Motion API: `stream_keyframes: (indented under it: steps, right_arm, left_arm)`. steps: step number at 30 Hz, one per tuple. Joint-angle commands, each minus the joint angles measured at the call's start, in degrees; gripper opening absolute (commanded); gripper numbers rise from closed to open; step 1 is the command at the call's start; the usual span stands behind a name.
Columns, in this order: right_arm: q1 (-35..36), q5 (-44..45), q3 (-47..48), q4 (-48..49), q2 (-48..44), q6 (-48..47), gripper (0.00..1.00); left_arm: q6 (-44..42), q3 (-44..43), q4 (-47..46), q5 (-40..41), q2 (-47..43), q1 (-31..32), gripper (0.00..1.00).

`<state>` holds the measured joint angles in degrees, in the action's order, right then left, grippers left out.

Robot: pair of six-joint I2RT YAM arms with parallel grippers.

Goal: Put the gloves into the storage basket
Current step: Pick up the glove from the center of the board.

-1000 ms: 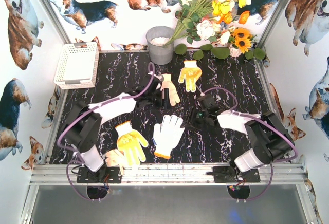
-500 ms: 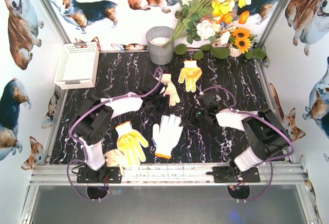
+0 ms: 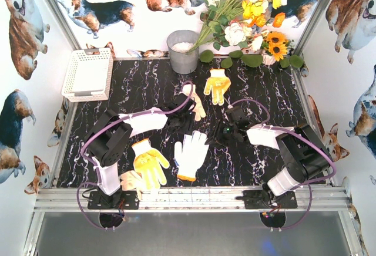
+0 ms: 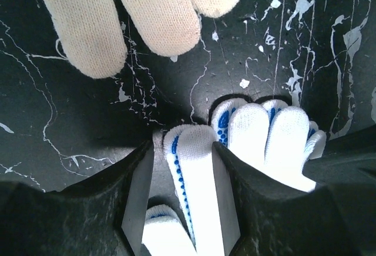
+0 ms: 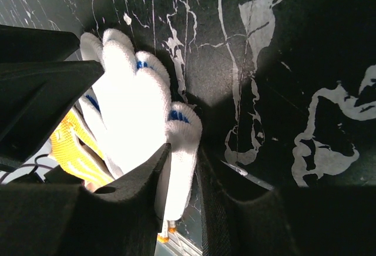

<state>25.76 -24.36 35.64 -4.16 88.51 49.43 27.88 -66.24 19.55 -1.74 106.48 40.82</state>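
1. Here, the left gripper [image 4: 187, 168] is closing around one finger of a dotted glove [image 4: 270, 144], pads nearing both its sides; cream glove [image 4: 158, 9] fingertips are lying just beyond, at twelve o'clock.
2. The right gripper [image 5: 183, 162] is closing around an outer finger of the orange-cuffed white glove [image 3: 192, 153], lying at six o'clock on the table [image 3: 141, 86].
3. The storage basket [image 3: 69, 77] is sitting at ten o'clock, well apart from both grippers.

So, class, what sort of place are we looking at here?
Most likely a staged robot test booth, not a real workroom: two black-and-white robot arms bolted to a silver metal rail, white walls printed with corgi dogs, and knitted work gloves spread on a black marbled tabletop.
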Motion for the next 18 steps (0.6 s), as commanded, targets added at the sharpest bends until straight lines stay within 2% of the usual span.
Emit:
stream_keyframes:
  steps: [1, 8, 18]
  right_arm:
    - [-0.1, 2.8, 0.2, -0.1, 0.0, -1.4, 0.25]
    - [-0.1, 3.4, 1.8, -2.3, -2.7, -3.1, 0.19]
    - [0.0, 1.1, 2.8, -1.1, -1.6, -3.8, 0.13]
  left_arm:
    - [-0.4, 0.9, 0.3, 0.4, 1.4, 0.3, 0.38]
    - [1.1, 4.2, -2.1, -0.1, 0.6, 0.5, 0.3]
    - [3.9, 8.8, -6.5, -2.8, -0.7, 0.5, 0.18]
